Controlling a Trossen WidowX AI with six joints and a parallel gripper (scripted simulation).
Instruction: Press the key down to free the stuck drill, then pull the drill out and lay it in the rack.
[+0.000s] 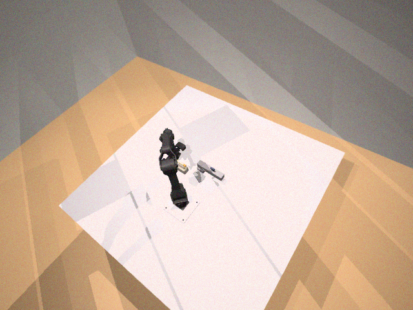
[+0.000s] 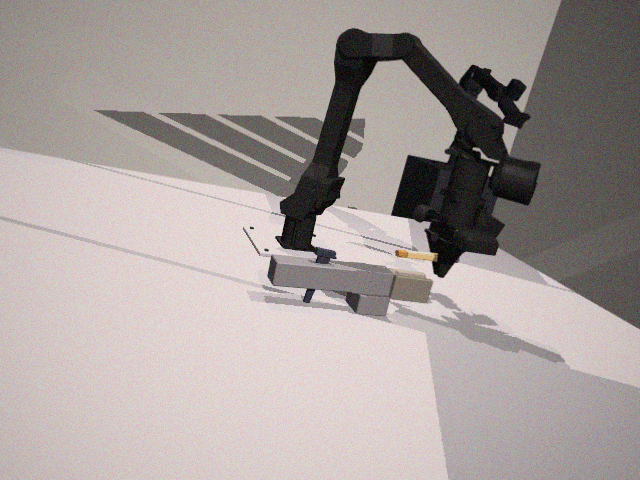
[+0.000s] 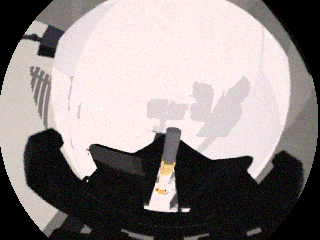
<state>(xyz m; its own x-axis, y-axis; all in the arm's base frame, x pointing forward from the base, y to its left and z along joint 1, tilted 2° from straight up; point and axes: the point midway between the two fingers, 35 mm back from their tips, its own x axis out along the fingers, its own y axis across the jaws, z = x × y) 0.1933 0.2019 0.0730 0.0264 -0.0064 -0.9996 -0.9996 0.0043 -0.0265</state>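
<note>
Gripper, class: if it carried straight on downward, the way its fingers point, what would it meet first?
Probably the white table top just beyond the tan rack; the gripper, holding the drill, hangs near the rack's end, though depth is unclear.

A white mat (image 1: 253, 213) covers the wooden floor (image 1: 53, 160). On it stand the arm's base plate (image 2: 258, 241), a grey block fixture (image 2: 330, 279) (a dark blue key (image 2: 323, 255) through it) and a beige rack (image 2: 410, 287) a little apart from the fixture's end.

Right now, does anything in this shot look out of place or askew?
Nothing looks damaged or spilled. The one thing off its resting place is the drill: the gripper is shut on it and holds it level in the air above the beige rack, beside the grey block with the blue key.
</note>
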